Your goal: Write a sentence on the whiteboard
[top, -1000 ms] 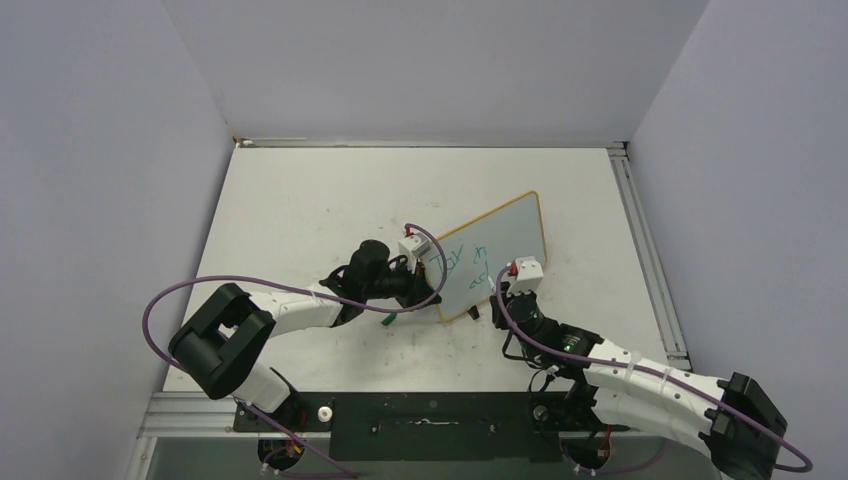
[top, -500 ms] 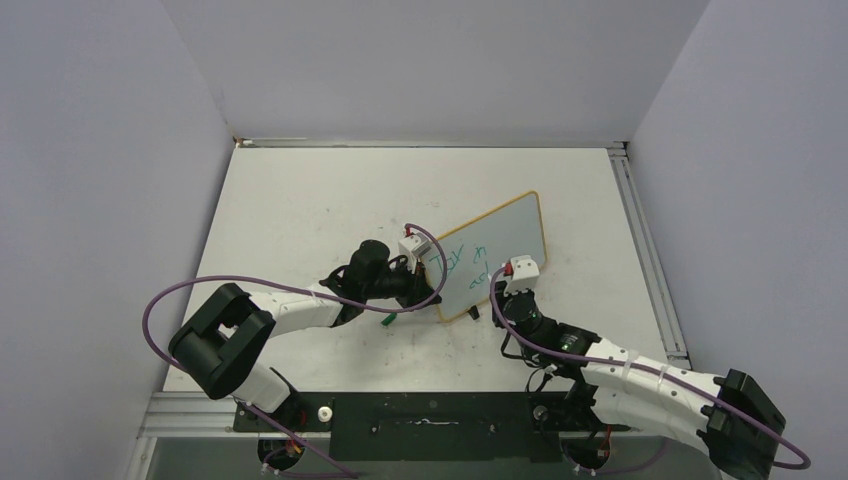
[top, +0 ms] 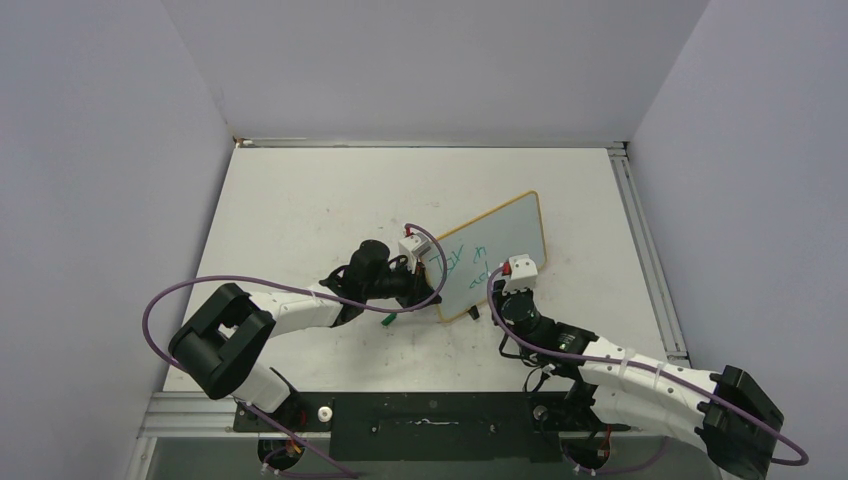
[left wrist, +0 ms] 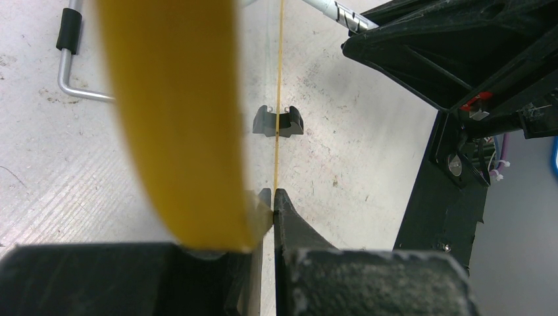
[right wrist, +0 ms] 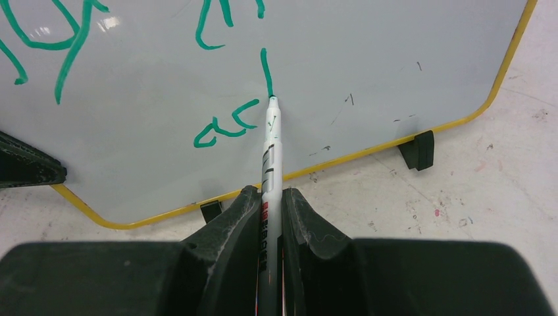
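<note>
**Table**: pale, scuffed top that carries everything below. No containers anywhere on it, so nothing to list as contents.

**Whiteboard**: stands upright on edge, right of the table's centre and about midway between its near and far edges. It has a thin yellow rim and rounded corners. Judged light, stiff and thin, with a slick face, and tippy on its small supports. Best held at the rim, clear of the ink.

**Left gripper**: fingers closed on the board's lower left edge, one either side of the rim, bracing it.

**Right gripper**: fingers clamped around the marker's barrel.

**Marker**: slim white barrel, tip touching the board at the foot of a fresh upright stroke.

**Sentence**: teal handwriting in two slanted lines, the lower one unfinished. Likely to smudge if brushed.

**Feet**: two small black clips under the bottom rim, resting on the table.

**Support leg**: bent metal rod, behind the board.
</note>
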Tool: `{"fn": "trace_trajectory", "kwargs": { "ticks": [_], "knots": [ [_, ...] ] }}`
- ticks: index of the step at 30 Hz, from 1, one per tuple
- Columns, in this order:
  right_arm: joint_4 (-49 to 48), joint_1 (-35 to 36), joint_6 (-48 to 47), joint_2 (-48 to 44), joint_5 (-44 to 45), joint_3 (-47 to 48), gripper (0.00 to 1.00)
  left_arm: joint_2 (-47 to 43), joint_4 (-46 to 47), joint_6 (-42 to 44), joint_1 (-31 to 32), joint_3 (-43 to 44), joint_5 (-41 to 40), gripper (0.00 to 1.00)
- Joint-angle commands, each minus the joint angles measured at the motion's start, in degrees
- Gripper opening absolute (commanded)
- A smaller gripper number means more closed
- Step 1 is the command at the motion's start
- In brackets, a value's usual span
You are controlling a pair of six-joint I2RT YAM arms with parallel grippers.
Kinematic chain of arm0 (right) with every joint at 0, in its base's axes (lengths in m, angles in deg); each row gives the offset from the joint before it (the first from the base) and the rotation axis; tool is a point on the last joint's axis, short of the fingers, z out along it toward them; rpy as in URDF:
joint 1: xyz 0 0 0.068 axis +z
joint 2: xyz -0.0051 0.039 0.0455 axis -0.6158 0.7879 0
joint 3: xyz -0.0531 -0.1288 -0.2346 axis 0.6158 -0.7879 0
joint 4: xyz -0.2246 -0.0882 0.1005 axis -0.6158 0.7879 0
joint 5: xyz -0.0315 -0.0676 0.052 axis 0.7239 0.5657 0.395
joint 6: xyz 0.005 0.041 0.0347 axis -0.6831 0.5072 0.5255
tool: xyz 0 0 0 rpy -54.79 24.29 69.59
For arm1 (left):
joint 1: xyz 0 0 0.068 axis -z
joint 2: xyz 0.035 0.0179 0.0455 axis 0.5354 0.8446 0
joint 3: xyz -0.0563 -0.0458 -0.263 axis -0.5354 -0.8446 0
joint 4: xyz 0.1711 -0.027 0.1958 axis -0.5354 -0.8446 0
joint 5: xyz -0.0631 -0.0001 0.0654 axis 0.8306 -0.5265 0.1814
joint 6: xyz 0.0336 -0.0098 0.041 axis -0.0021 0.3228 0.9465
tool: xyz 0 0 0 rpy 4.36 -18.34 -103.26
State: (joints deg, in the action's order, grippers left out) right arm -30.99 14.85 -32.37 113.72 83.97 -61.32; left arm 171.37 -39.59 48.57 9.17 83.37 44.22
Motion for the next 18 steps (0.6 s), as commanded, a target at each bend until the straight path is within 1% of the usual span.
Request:
{"fn": "trace_trajectory", "kwargs": {
  "ticks": [1,8,18],
  "knots": [
    [-3.4,-0.5,-0.9,0.8,2.1,2.1,0.05,0.1,-1.4,0.4,0.8,1.6,1.8,0.0],
    [-4.1,-0.8,-1.3,1.5,3.3,2.6,0.05,0.1,-1.4,0.3,0.8,1.6,1.8,0.0],
    [-3.0,-1.1,-0.3,2.4,2.3,2.8,0.05,0.0,-1.3,0.3,0.9,1.5,1.8,0.0]
  ]
}}
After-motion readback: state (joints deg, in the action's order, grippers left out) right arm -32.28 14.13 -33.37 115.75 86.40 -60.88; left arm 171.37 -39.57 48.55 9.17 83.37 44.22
